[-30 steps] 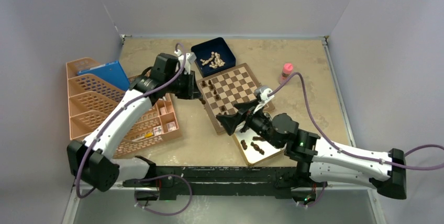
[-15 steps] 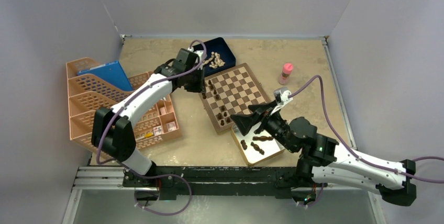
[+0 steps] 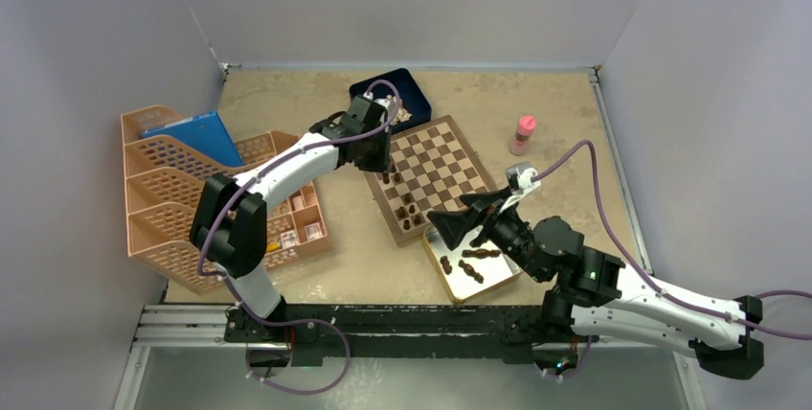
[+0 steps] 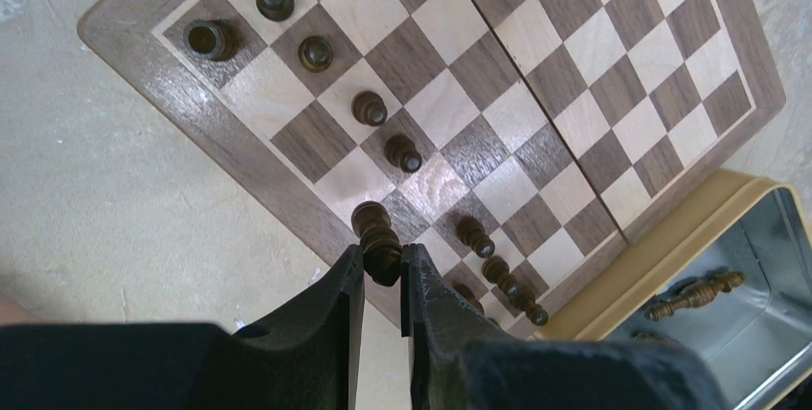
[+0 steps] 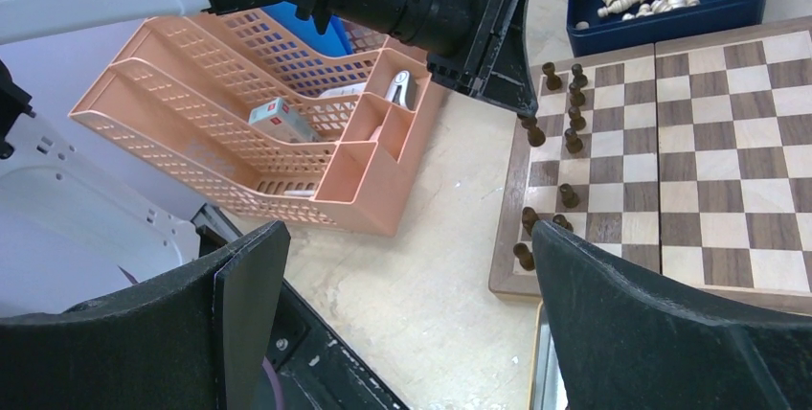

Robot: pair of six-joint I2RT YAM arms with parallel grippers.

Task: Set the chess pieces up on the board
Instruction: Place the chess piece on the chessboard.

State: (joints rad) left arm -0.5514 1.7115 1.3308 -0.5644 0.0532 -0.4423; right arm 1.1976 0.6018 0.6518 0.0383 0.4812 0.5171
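Lowered toward the board (image 4: 536,75) since a second ago, our left gripper (image 4: 382,266) pinches a dark chessman (image 4: 373,223); next we should lower it upright onto its edge square. Our right gripper (image 5: 412,266) gapes empty.

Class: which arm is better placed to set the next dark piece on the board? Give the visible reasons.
Left. The left end effector is shut on a dark chess piece at the edge of the board. The right end effector hangs open and empty near the tin.
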